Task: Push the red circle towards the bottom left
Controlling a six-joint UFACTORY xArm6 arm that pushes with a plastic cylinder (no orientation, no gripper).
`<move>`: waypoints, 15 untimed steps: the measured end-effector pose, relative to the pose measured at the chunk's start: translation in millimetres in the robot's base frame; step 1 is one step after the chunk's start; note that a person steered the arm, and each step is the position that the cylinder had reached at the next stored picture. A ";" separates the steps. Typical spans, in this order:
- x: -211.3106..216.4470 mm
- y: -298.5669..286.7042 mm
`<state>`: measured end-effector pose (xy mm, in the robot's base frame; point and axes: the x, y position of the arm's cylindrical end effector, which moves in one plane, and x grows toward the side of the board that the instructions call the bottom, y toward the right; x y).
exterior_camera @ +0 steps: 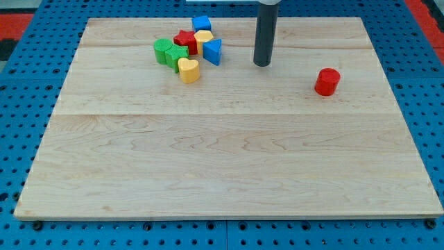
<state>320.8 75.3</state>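
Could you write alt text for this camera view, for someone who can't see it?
A dark rod's tip rests on a wooden board, to the left of and slightly above a lone red circle block, not touching it. At the upper left, green, yellow heart, red star and blue blocks sit clustered.

A single camera covers the scene, looking down at a slant on the wooden board [222,160] from beyond its near edge, which runs along the view's bottom. The board's far edge lies toward the view's top and appears shorter than the near one. The camera stands far enough back for all four edges of the board to show, with blue perforated table [28,83] visible around the board on every side.
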 end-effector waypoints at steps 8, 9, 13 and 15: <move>114.2 147.0; 140.5 142.5; 199.9 4.7; 199.5 -130.4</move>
<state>520.2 -55.1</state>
